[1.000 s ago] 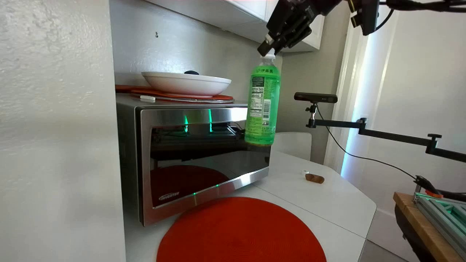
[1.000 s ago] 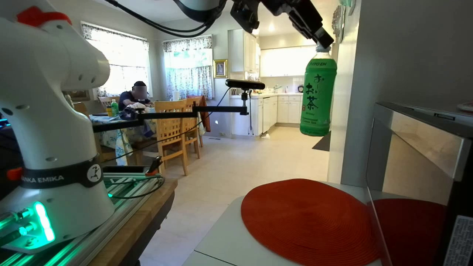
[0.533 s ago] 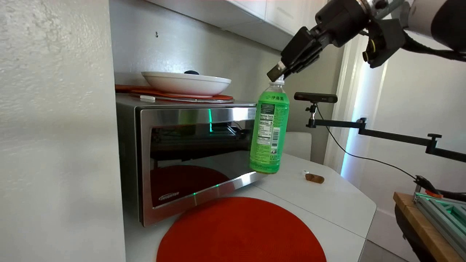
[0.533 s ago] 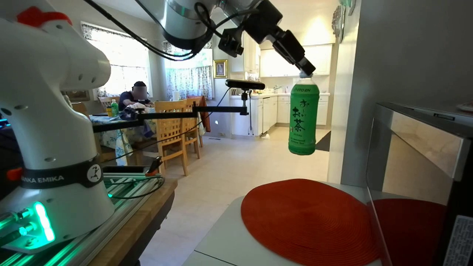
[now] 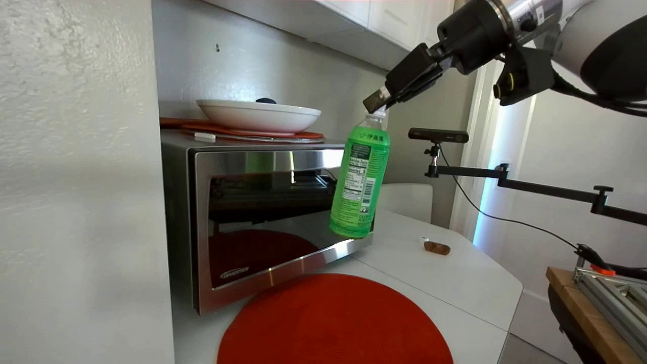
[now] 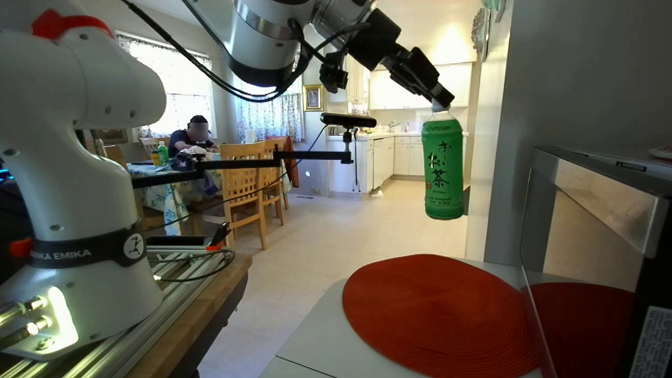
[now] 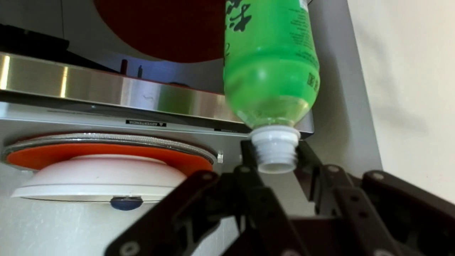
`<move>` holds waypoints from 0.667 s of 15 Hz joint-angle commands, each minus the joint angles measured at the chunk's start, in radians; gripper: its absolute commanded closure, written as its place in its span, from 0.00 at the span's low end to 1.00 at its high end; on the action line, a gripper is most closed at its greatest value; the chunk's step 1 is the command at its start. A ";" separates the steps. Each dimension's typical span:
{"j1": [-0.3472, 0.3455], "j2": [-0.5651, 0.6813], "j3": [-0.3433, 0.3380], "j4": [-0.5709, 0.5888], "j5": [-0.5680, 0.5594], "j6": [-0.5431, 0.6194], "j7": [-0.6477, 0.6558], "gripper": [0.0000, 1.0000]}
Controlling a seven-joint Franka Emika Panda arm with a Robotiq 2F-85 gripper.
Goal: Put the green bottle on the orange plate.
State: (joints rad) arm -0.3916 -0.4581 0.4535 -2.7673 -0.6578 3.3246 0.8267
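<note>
Green plastic up front — the claw (image 7: 276, 151) is clamped around the white threaded neck (image 7: 274, 161) of the green bottle (image 7: 272, 64), which hangs tilted in mid-air. Its label (image 6: 442, 168) says ITO EN, with Japanese characters running below. Lower down and apart, the orange plate (image 5: 336, 318) lies on the white table (image 5: 470, 283), the microwave (image 5: 273, 217) marked INVERTER standing just beside. Up top, a white bowl (image 5: 258, 117) sits on a reddish plate (image 5: 309, 135), something dark (image 5: 266, 100) at its rim — and far back, a person (image 6: 181, 139) sits beyond wooden chairs (image 6: 241, 150).
</note>
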 commanded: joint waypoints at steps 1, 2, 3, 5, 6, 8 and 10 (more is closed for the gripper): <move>-0.167 0.005 0.156 0.000 -0.031 0.063 0.031 0.92; -0.199 0.010 0.195 0.000 -0.029 0.068 0.032 0.92; -0.230 0.015 0.233 0.000 -0.028 0.079 0.032 0.92; -0.297 0.017 0.320 -0.001 -0.021 0.100 0.041 0.92; -0.332 0.015 0.363 -0.001 -0.016 0.107 0.046 0.92; -0.398 0.013 0.443 -0.001 -0.009 0.120 0.053 0.92; -0.469 0.008 0.524 -0.001 -0.002 0.132 0.069 0.92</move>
State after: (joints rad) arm -0.7594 -0.4398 0.8788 -2.7685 -0.6598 3.4163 0.8649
